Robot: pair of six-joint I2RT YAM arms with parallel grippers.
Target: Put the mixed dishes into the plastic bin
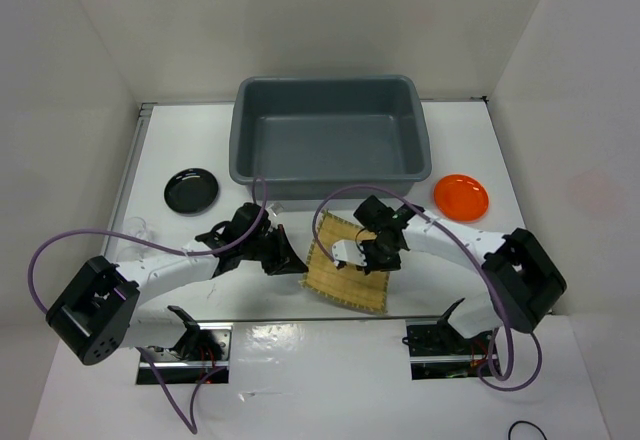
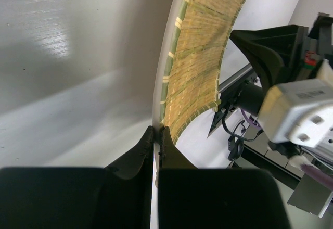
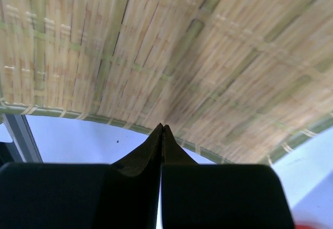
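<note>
The tan woven bamboo mat [image 1: 345,272] is lifted and bowed in front of the dark grey plastic bin [image 1: 330,176]. My left gripper [image 1: 298,262] [image 2: 157,130] is shut on the mat's [image 2: 200,57] left edge. My right gripper [image 1: 378,260] [image 3: 162,127] is shut with its tips at the mat's [image 3: 166,47] opposite edge. The black plate [image 1: 190,190] lies left of the bin and the orange plate [image 1: 461,197] lies to its right. A clear glass cup [image 1: 138,228] stands faintly near the left wall.
White walls close in the table on three sides. Purple cables loop from both arms. The arm bases [image 1: 190,340] [image 1: 440,338] sit at the near edge. The inside of the bin shows nothing.
</note>
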